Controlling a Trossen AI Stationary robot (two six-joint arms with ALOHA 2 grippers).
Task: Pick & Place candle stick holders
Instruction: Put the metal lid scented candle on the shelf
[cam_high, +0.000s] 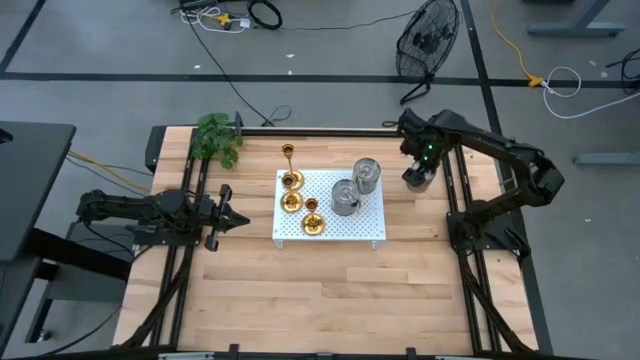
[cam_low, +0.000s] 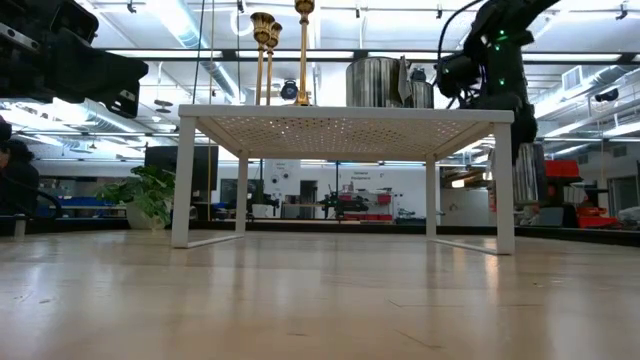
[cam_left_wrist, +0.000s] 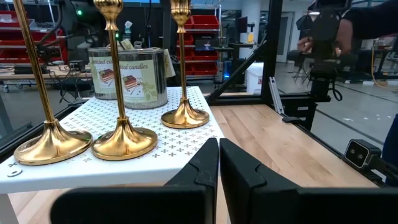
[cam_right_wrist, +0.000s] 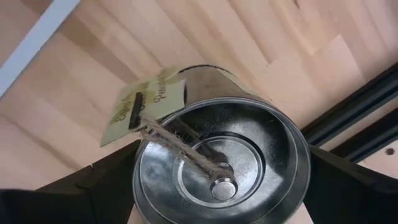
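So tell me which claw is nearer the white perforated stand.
Left. The left claw, shut, sits just off the white perforated stand's left edge, pointing at it. The right claw stands farther off beyond its right side, around a metal tin.

The left arm lies low and stretched out along the left side of the desk, its hand (cam_high: 232, 217) pointing toward the middle with both fingers (cam_left_wrist: 202, 171) pressed together. The right arm reaches in from the right edge, elbow bent, wrist turned downward, and its hand (cam_high: 418, 178) spread wide near the far right of the desk.
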